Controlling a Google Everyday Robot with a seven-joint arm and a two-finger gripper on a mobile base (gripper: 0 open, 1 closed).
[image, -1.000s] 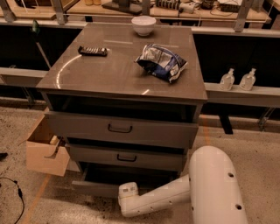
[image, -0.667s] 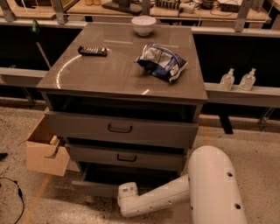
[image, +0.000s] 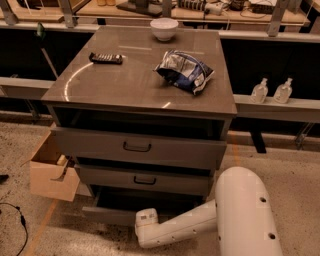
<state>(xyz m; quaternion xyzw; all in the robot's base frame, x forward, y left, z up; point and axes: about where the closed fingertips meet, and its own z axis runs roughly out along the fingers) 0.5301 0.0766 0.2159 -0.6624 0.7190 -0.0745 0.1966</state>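
A grey three-drawer cabinet (image: 140, 95) fills the middle of the camera view. Its bottom drawer (image: 115, 215) is pulled out a little, and the top drawer (image: 137, 146) and middle drawer (image: 144, 180) stand slightly out. My white arm (image: 200, 225) reaches in low from the right. Its end, with the gripper (image: 144, 216), sits at the front of the bottom drawer, nearest that drawer's front edge. On the cabinet top lie a blue and silver chip bag (image: 184, 71), a white bowl (image: 164, 28) at the back and a flat black object (image: 106, 58) at the left.
An open cardboard box (image: 50, 172) stands on the floor against the cabinet's left side. Two clear bottles (image: 271, 91) sit on a low ledge at the right. A black cable (image: 17, 225) lies on the floor at the lower left. Benches run along the back.
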